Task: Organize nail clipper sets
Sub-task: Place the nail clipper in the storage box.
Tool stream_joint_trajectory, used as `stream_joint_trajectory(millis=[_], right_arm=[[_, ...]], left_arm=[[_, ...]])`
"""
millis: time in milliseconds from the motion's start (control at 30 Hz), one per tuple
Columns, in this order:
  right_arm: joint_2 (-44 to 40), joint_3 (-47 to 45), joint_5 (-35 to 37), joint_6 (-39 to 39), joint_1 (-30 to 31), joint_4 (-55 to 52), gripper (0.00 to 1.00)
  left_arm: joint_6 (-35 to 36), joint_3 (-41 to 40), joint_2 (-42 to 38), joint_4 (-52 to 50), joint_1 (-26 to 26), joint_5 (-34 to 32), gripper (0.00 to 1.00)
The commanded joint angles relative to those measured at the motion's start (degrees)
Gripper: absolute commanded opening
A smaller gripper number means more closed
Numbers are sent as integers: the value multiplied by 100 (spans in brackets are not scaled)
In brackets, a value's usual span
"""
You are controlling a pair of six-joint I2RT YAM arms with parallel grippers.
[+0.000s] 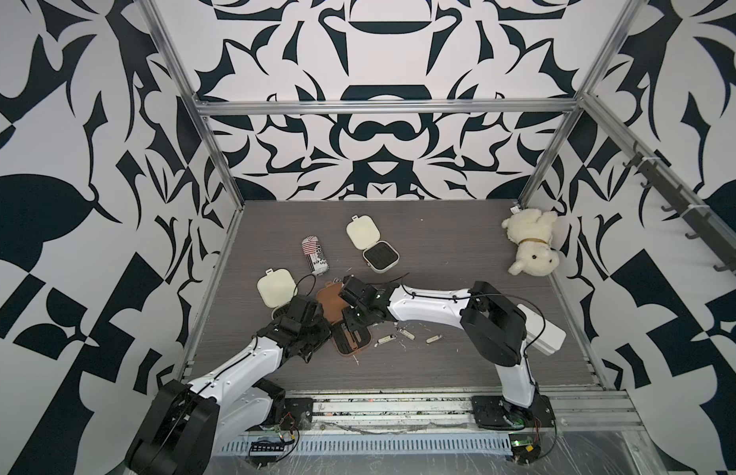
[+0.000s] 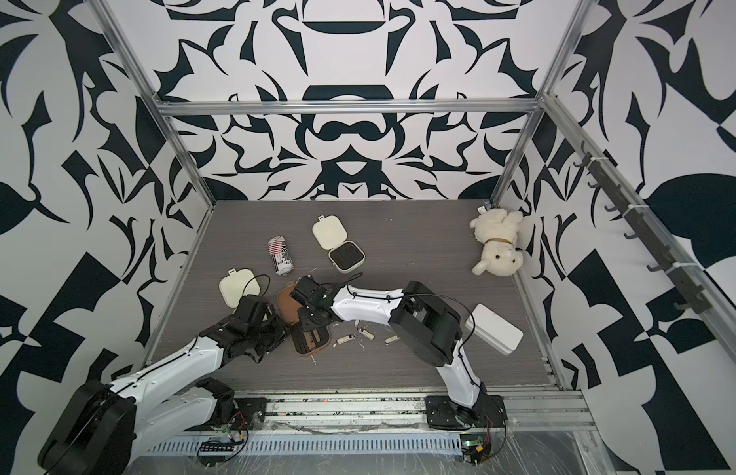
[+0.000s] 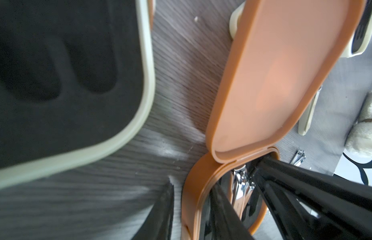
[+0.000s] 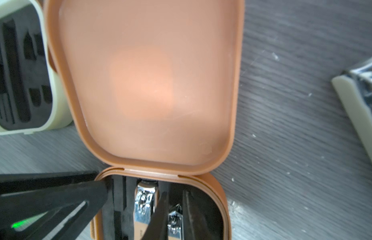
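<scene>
A brown case [image 1: 331, 304] [image 2: 290, 308] lies open near the table's middle, its lid [image 4: 149, 83] raised. My left gripper [image 1: 332, 334] [image 3: 191, 191] is shut on the rim of the case's base [image 3: 193, 178], one finger inside and one outside. My right gripper [image 1: 350, 331] [image 4: 175, 199] reaches into the base; its jaws stand slightly apart around a small clipper [image 4: 174, 222] lying in the black insert. A larger clipper [image 4: 144, 201] lies in the slot beside it. Two cream cases lie open: one [image 1: 380, 257] farther back, one [image 1: 276, 290] at the left. Three loose clippers [image 1: 386, 339] [image 1: 404, 331] [image 1: 434, 338] lie right of the brown case.
A crushed striped can [image 1: 315, 255] lies behind the brown case. A white plush dog [image 1: 531, 242] sits in the far right corner. A white box [image 2: 494, 329] rests by the right arm. The left cream case's base [image 3: 147, 83] is close beside my left gripper.
</scene>
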Motion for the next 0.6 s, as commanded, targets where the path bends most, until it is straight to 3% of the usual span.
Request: stream_joint_trajectory(millis=[0,333,433,567], right_arm=[[41,317,162,-38,-50,-249,23],[-787,363,797,-364,-104,-696,39],[-1513,-210,1311,-414,-235,-899,46],[-2842,-1686,1530,-33,-738,-974,52]], left_arm=[[20,-12,-24,-451,2,-148,34],[118,168,-208,-734,-2,-177,35],[220,366,-402,-1004,8,-237,39],[324,665,-664,-1369,7,-354,46]])
